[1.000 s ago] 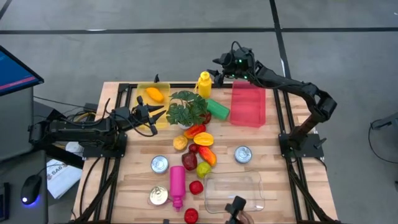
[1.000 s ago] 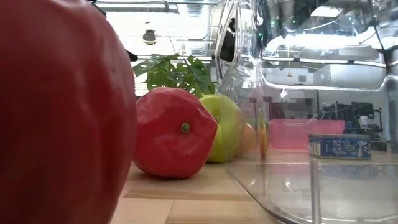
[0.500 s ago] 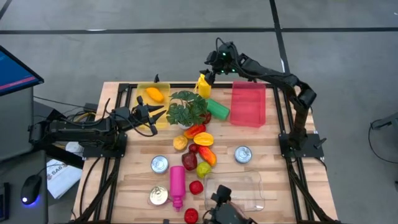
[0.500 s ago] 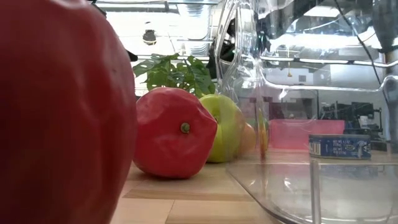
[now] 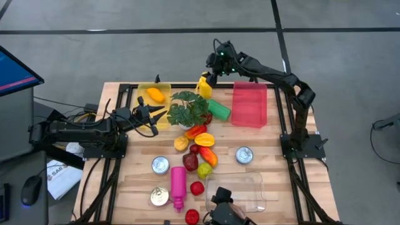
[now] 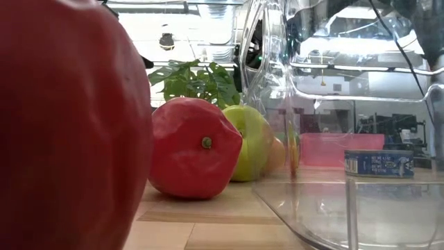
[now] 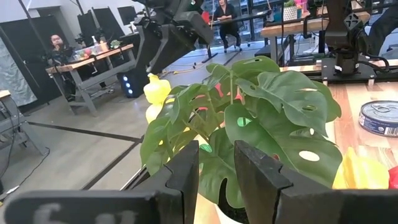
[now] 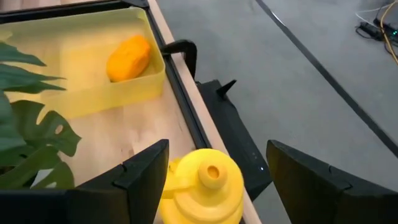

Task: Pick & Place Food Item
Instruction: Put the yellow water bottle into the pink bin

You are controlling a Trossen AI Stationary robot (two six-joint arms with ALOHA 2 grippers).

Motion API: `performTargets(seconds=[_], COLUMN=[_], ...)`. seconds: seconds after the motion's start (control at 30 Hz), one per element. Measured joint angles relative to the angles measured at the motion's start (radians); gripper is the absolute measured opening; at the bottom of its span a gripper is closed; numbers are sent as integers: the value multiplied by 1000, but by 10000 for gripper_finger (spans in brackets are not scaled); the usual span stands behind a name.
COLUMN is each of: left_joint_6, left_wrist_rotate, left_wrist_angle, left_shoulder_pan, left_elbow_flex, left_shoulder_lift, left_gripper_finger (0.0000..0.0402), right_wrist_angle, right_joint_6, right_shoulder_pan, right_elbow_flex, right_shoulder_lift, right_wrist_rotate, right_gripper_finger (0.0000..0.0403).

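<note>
- My left gripper (image 5: 161,116) waits at the left of the table, just beside the leafy plant (image 5: 190,107); its 2 fingers (image 7: 186,167) stand close together with only a narrow gap, and nothing is between them.
- Far left sits the yellow bin (image 5: 145,98) with 1 orange food item (image 5: 155,95) lying in it.
- The yellow bottle (image 5: 205,85) stands at the far edge of the table, just right of the plant and left of the green bottle (image 5: 219,110) and the pink bin (image 5: 249,105). I judge it to be the thing I am going for, though the task only says a food item.
- My right gripper (image 5: 214,67) is above and slightly beyond that yellow bottle. In the right wrist view its fingers (image 8: 140,171) are spread wide on either side of the bottle's cap (image 8: 206,180), touching nothing and holding nothing.
- So I judge the step in hand to be the approach for the pick: I am lined up over the bottle, not yet gripping.
- Next I need to come straight down so the 2 fingers straddle the neck or body, then close. The plant's leaves are close on 1 side and the table edge on the other, so a sideways drift could knock the bottle over.
- Nearer the middle lies a cluster of peppers and fruit (image 5: 201,152), with 3 cans (image 5: 244,155) and a clear tray (image 5: 236,189) toward the near edge; none of these is in my way.
</note>
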Motion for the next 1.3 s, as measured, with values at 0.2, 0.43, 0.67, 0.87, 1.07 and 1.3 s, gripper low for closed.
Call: performTargets(seconds=[0.2, 0.43, 0.67, 0.87, 1.07, 1.3], left_joint_6=[0, 0, 0, -1, -8, -9], left_wrist_rotate=[0, 0, 0, 0, 0, 0], left_wrist_angle=[0, 0, 0, 0, 0, 0], left_shoulder_pan=[0, 0, 0, 0, 0, 0], left_elbow_flex=[0, 0, 0, 0, 0, 0], left_shoulder_lift=[0, 0, 0, 0, 0, 0], left_gripper_finger=[90, 90, 90, 90, 90, 90], right_wrist_angle=[-1, -18, -59, -35, -2, 20], right_joint_6=[-6, -6, 3, 3, -2, -2], right_shoulder_pan=[0, 0, 0, 0, 0, 0], right_elbow_flex=[0, 0, 0, 0, -21, -31], right_shoulder_lift=[0, 0, 0, 0, -1, 0], right_wrist_rotate=[0, 0, 1, 1, 20, 35], right_gripper_finger=[265, 265, 265, 265, 265, 265])
